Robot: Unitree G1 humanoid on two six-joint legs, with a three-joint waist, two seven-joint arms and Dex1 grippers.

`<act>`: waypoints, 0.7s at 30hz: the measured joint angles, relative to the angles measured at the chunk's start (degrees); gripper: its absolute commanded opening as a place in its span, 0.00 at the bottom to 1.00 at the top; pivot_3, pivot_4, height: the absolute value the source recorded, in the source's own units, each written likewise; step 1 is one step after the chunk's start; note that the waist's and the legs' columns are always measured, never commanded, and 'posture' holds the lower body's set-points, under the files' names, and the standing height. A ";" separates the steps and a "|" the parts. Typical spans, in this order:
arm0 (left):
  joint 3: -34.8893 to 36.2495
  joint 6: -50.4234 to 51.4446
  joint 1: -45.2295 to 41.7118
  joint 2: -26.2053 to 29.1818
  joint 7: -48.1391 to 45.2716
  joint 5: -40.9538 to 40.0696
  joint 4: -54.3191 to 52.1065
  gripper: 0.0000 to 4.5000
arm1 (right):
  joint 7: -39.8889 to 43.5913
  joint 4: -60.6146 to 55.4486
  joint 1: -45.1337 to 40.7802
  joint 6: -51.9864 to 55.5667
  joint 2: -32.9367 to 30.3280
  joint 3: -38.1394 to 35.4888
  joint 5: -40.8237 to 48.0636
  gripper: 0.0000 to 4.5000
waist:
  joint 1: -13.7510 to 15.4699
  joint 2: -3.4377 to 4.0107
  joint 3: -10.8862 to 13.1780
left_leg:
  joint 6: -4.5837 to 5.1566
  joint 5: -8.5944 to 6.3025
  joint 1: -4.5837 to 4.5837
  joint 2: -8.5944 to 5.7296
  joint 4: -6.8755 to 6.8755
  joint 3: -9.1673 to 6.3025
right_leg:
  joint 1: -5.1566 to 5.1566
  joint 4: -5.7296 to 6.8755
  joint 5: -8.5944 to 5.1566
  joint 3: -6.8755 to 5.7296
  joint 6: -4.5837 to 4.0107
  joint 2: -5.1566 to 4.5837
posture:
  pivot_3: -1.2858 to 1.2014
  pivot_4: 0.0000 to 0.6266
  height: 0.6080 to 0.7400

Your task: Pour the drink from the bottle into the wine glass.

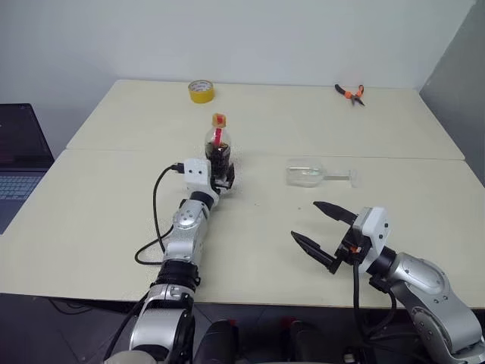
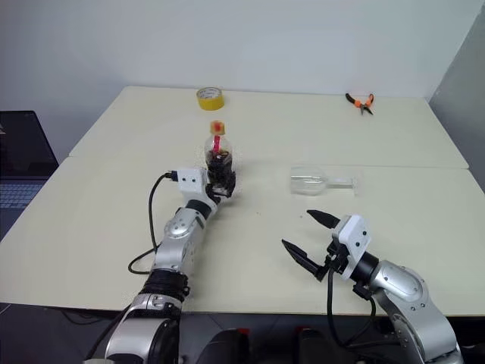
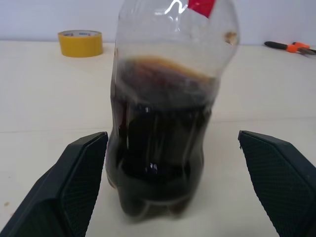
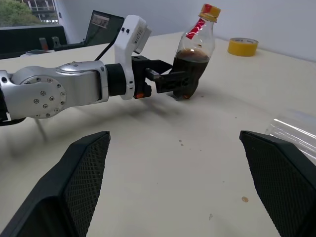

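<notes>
The bottle (image 1: 218, 152) stands upright near the middle of the surface (image 1: 98, 205), a small clear plastic one with a yellow cap (image 1: 219, 119) and red neck label. Dark cola-like drink (image 3: 158, 158) fills its lower half. To its right, well apart, the clear wine glass (image 1: 314, 174) lies on its side, foot pointing right.

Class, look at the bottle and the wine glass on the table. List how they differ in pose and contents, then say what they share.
Pose: the bottle stands upright, while the wine glass lies on its side.
Contents: the bottle holds dark drink; the wine glass looks empty.
Top: the bottle is capped in yellow; the wine glass has an open mouth.
Shared: both are clear and rest on the table.
</notes>
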 measured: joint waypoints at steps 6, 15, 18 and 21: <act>-0.08 -2.22 0.21 0.04 0.45 0.32 0.65 1.00 | -0.29 -0.02 -2.67 1.04 0.00 -0.10 0.04 1.00 | -0.03 -0.02 0.01 | -0.01 0.01 0.01 0.01 -0.01 0.01 | -0.01 -0.01 0.00 0.01 0.00 0.00 | 0.52 0.24 1.00; 0.08 -2.11 1.23 0.42 0.25 0.35 0.68 1.00 | -1.08 -0.09 -2.28 1.62 0.07 -0.02 -0.20 1.00 | -0.01 -0.10 0.06 | -0.01 0.01 0.00 0.01 0.00 0.01 | -0.01 0.00 0.00 0.00 0.00 -0.02 | 0.52 0.24 1.00; 0.37 -2.31 -0.06 0.93 -0.17 0.26 2.10 1.00 | -1.07 -0.09 -2.31 1.58 0.15 0.07 -0.23 1.00 | -0.02 -0.10 0.06 | -0.01 0.01 0.00 0.00 0.00 0.01 | -0.01 0.00 0.00 0.00 0.00 -0.02 | 0.52 0.24 1.00; 1.03 -3.20 -1.04 1.40 -1.22 -0.11 3.87 1.00 | -1.05 -0.07 -2.37 1.53 0.18 0.15 -0.28 1.00 | -0.02 -0.10 0.06 | -0.01 0.01 0.00 0.00 0.00 0.01 | -0.02 0.01 0.00 0.00 0.00 -0.02 | 0.52 0.24 1.00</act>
